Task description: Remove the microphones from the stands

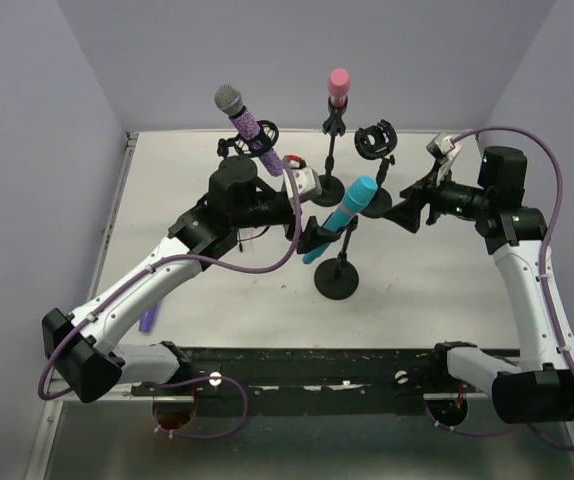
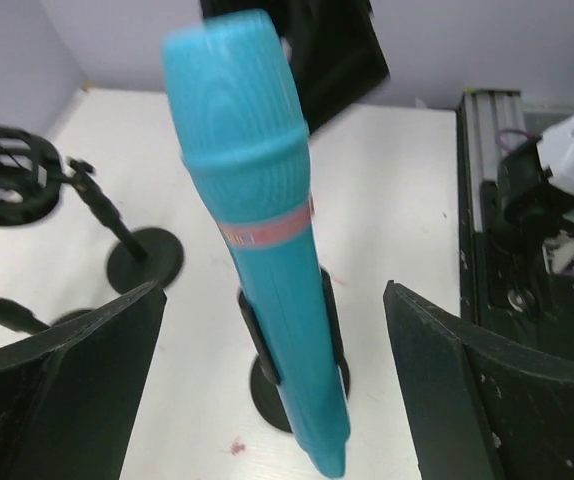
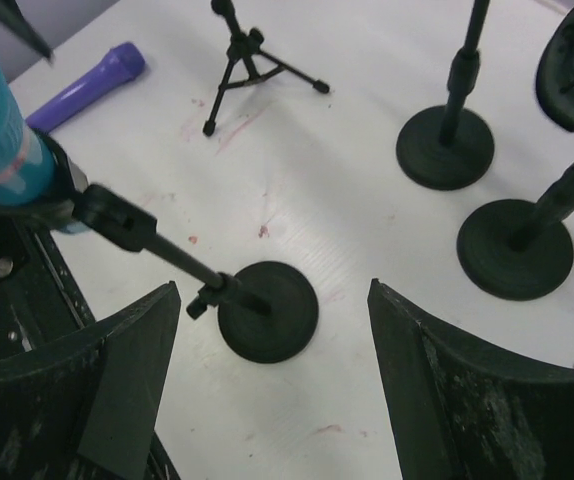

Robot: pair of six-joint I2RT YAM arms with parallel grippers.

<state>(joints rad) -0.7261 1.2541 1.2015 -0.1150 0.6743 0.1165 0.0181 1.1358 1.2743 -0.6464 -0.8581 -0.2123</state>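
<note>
One teal plastic microphone (image 2: 267,280) in black round-base stand (image 3: 264,322), toward near edge. My left gripper (image 2: 272,300) spread, flanking it to grasp; right gripper (image 3: 272,298) spread above base.

high overhead and close wrist views share microphone (image 1: 350,207).

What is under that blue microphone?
A black clip grips it, atop a thin rod rising from a round base on the table. In the left wrist view the microphone covers much of that base.
</note>
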